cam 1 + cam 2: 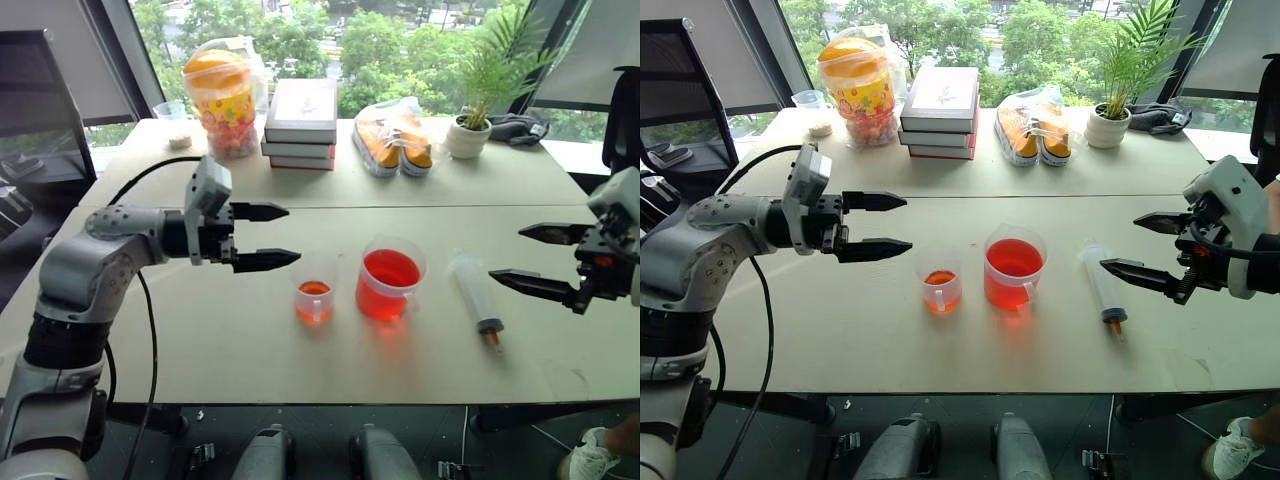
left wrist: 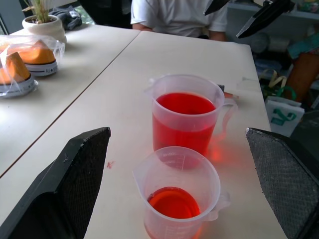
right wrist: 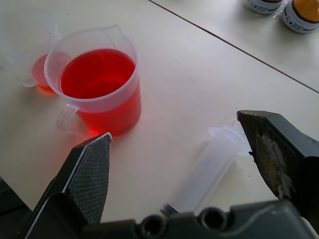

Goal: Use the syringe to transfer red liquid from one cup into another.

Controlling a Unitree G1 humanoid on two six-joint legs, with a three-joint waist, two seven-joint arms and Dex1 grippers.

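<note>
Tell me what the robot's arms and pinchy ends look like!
The arms are smooth silver-grey shells with black joints. A black cable loops along the left arm. Each arm ends in a boxy grey wrist block. The left end effector and right end effector each have two long black fingers tapering to points. Up close, the finger pads are flat with a fine textured grid.

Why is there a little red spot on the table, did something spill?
Maybe a drop. A tiny red speck sits on the table beside the smaller cup. Otherwise nothing stands out: both cups stand upright, the bigger cup holds its red liquid, and the syringe lies flat nearby.
</note>
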